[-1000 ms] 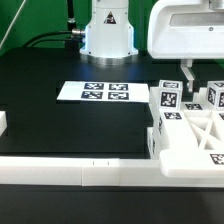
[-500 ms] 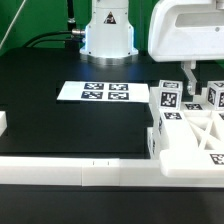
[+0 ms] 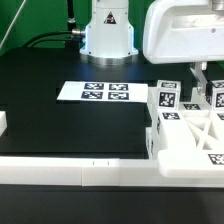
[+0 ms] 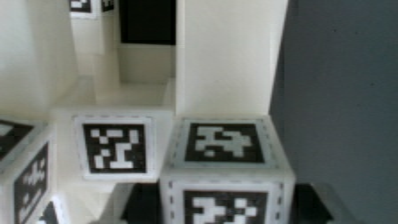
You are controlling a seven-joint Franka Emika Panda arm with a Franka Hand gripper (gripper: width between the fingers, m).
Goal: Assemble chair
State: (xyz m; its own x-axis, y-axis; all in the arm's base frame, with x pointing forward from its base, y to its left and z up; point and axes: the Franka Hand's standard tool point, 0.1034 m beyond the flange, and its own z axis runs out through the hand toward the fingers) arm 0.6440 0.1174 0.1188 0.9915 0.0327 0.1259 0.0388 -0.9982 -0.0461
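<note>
Exterior view: chair parts packed at about three o'clock of the black table (image 3: 60, 120). X-braced frame (image 3: 195, 135) lying flat there, with tagged leg blocks (image 3: 167, 98) standing just behind it. Gripper (image 3: 204, 80) down among those blocks, under the big white arm. Marker board (image 3: 95, 92) lying flat toward the middle, right up against the parts. Long white rail (image 3: 70, 172) along six o'clock.

Wrist view: one tagged leg block (image 4: 228, 150) right below the camera, another block (image 4: 111, 148) touching its side. The jaws have closed partway, most likely holding the tagged block.

Could go wrong: pinching crookedly, bumping the neighbour block, knocking it over.
</note>
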